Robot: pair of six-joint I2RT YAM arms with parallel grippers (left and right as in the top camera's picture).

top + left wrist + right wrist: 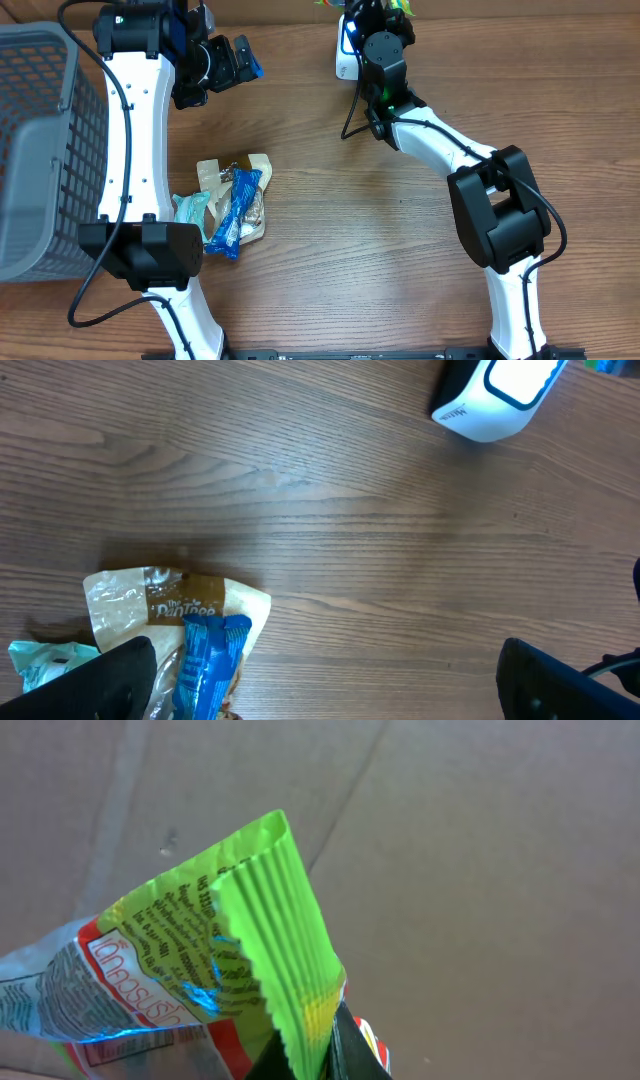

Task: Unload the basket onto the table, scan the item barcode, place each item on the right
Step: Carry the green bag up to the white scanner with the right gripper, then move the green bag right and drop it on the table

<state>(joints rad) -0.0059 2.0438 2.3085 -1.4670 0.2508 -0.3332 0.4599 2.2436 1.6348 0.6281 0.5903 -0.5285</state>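
My right gripper point(322, 1055) is shut on the crimped edge of a lime-green snack packet point(255, 945) with red and silver print, holding it up in the air. From overhead, that gripper point(378, 18) is at the table's far edge, just past the white barcode scanner point(345, 55), and a bit of the green packet point(402, 6) shows beside it. The scanner point(495, 395) also lies at the top right of the left wrist view. My left gripper point(225, 62) hovers open at the back left, with nothing between its black fingers point(110, 680).
A pile of snack packets point(230, 205) lies left of centre: a tan and clear one point(180, 605), a blue one point(212, 655) and a teal one point(45, 660). A grey mesh basket point(40, 150) stands at the left edge.
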